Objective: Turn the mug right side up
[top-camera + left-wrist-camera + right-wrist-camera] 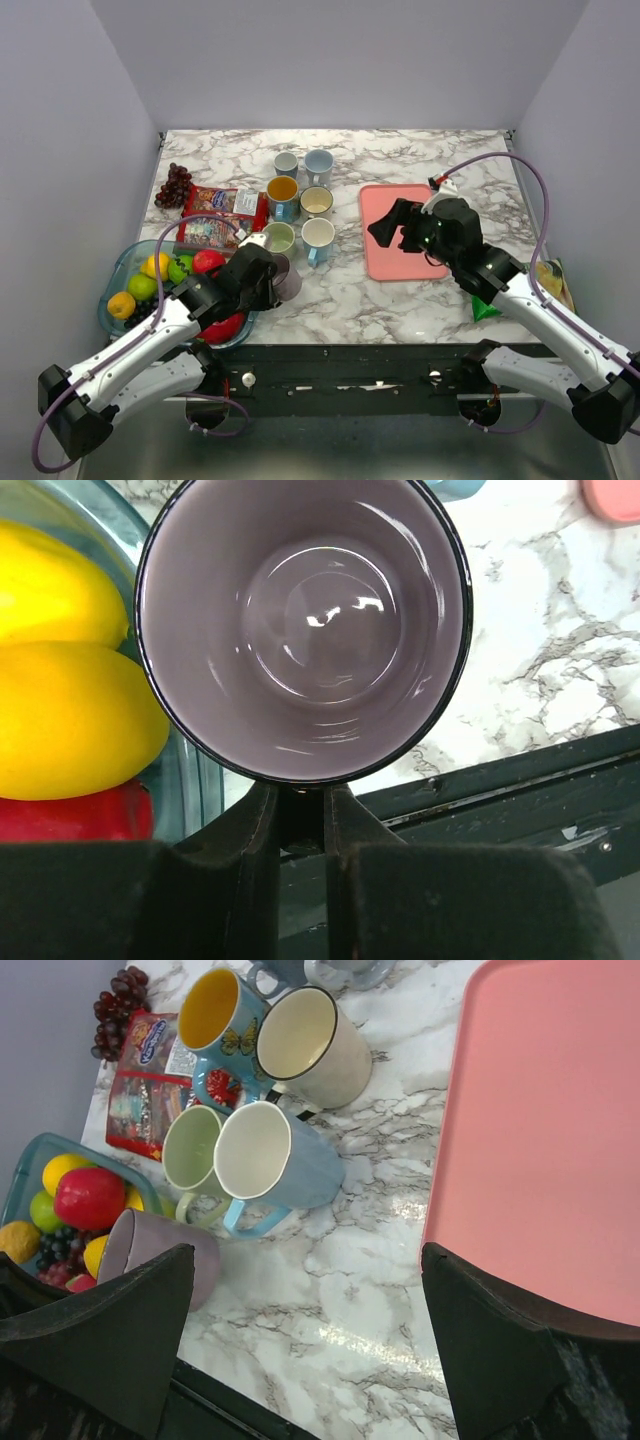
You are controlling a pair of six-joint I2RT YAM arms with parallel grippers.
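A purple mug (287, 278) is near the table's front edge, beside the fruit bowl. My left gripper (262, 276) is shut on it. In the left wrist view the mug's open mouth (300, 620) faces the camera and the fingers (298, 795) pinch just under its rim; what lies between them is dark. In the right wrist view the mug (165, 1252) looks tilted on its side, mouth toward the left arm. My right gripper (400, 228) is open and empty over the left edge of the pink tray (385, 262); it also shows in the right wrist view (305, 1330).
Several upright mugs (300, 205) stand in a cluster at mid-table. A glass bowl of fruit (140, 285) sits front left, with snack packets (215, 220) and grapes (174, 185) behind it. A green item (484, 308) lies front right.
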